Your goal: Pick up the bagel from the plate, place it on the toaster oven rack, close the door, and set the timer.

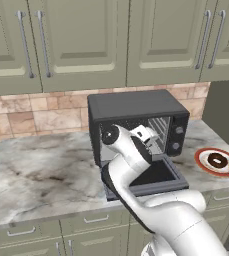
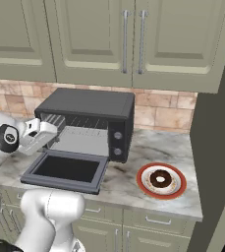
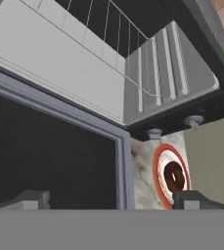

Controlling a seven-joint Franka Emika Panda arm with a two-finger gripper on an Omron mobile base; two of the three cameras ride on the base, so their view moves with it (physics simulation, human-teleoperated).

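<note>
The bagel (image 1: 217,160) (image 2: 160,179) (image 3: 174,177) lies in the middle of the plate (image 1: 201,159) (image 2: 143,184) (image 3: 157,168) on the counter, to the right of the toaster oven. The door (image 1: 158,175) (image 2: 67,170) (image 3: 45,146) is dropped open flat in front of the cavity. Inside the pale cavity spans the toaster oven rack (image 1: 158,127) (image 2: 79,122) (image 3: 118,39), with nothing on it. My gripper (image 1: 147,139) (image 2: 51,135) (image 3: 111,200) hovers above the open door, left of the plate, open with nothing between its fingers.
Two knobs (image 1: 175,138) (image 2: 117,142) sit on the oven's right panel. The marble counter (image 1: 41,170) (image 2: 182,147) runs left and right of the oven; its front edge lies just past the door. Wall cabinets (image 1: 86,40) hang above, and a dark tall panel (image 2: 217,147) stands at the right.
</note>
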